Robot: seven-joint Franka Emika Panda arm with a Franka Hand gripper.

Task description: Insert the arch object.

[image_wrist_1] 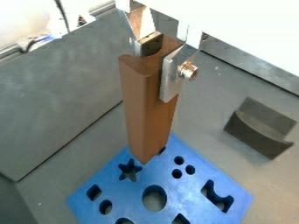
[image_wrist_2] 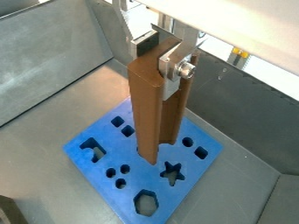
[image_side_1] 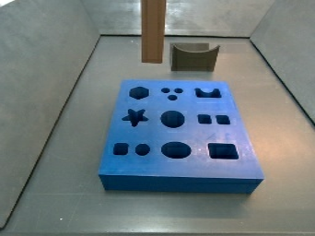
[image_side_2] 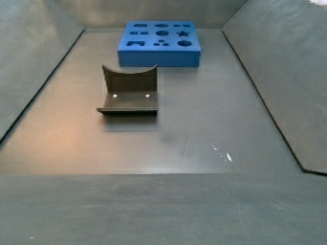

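The arch object is a tall, slim brown wooden bar (image_wrist_1: 146, 105), and it hangs upright in my gripper (image_wrist_1: 156, 61). The silver fingers (image_wrist_1: 176, 74) are shut on its upper end, as both wrist views show; the gripper (image_wrist_2: 162, 63) clamps the bar (image_wrist_2: 155, 114) the same way there. The bar's lower end hovers over the blue board (image_wrist_1: 111, 197) near its star-shaped hole (image_wrist_1: 131, 168), apart from the board. In a side view only the bar (image_side_1: 153, 28) shows, above the board (image_side_1: 185, 175), with the gripper above the frame. The bar is out of the view that shows the board (image_side_2: 160, 59) far off.
A squat dark grey block with a curved notch (image_side_1: 193, 57) stands on the floor beyond the board, and it also shows in another side view (image_side_2: 129, 91) and in a wrist view (image_wrist_1: 263, 125). The board has several holes of different shapes. Grey walls enclose the floor.
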